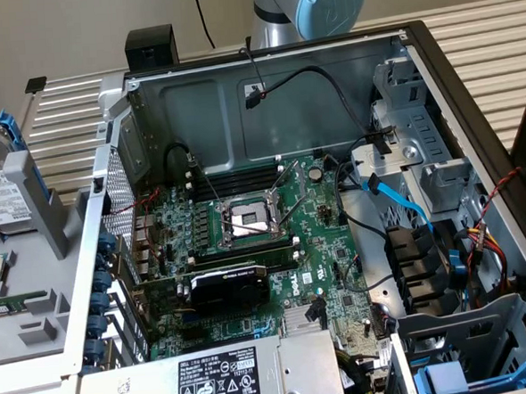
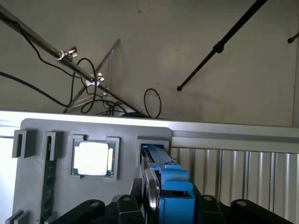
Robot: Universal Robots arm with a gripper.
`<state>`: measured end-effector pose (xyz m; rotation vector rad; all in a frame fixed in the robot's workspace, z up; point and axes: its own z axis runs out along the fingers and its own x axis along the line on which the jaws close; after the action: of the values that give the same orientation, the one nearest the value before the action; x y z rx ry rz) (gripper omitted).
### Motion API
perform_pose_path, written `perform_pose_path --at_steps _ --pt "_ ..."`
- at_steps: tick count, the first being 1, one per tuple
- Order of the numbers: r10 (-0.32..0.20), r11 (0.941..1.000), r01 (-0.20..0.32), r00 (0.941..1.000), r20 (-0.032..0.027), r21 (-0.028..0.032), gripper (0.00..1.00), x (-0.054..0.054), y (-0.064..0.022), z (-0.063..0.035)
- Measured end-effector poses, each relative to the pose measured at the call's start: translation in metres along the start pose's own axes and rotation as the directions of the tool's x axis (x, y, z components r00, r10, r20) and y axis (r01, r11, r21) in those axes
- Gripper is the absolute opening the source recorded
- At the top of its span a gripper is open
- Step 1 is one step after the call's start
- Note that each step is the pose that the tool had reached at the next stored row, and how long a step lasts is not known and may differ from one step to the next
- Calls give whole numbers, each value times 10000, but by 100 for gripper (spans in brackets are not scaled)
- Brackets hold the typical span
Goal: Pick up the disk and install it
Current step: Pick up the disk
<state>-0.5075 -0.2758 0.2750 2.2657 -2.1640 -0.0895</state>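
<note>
Disk (image 2: 172, 185) upright in grey holder (image 2: 128, 161), processor chip (image 2: 92, 158) just beside

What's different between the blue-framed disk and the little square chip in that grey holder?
The disk stands on edge in its slot; the chip lies flat in a recess. The disk is larger and rectangular, the chip small and square. The disk wears a blue frame; the chip is bare silver with a green rim. Both sit in the grey holder.
</note>
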Motion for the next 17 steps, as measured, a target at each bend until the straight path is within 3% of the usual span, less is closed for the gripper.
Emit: perform_pose_path --at_steps 1,7,17 --pt "0 10000 0 10000 1 0 45 0 0 0" --pt "-1 10000 1 10000 18 3 45 10 4 1" --pt "-5 10000 5 9998 173 12 45 84 18 -2"
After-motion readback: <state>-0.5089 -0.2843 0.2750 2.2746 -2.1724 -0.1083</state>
